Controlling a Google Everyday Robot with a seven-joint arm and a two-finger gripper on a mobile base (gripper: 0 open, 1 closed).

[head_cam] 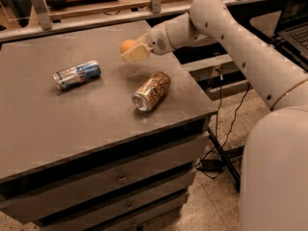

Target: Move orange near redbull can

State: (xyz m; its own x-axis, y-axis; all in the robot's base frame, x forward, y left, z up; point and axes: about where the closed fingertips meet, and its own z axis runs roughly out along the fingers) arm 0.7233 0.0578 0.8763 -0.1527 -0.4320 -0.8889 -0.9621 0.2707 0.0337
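The orange (127, 45) is held between the cream fingers of my gripper (131, 50), a little above the grey table top (72, 119) near its far right part. The gripper is shut on it. The redbull can (77, 75), blue and silver, lies on its side on the table's left part, well to the left of the orange and a bit nearer the front. My white arm (216, 23) reaches in from the right.
A fatter gold-and-brown can (151, 91) lies on its side below and right of the gripper. The table has drawers in front and an edge close to the right. A shelf rail runs behind the table. Cables lie on the floor at right.
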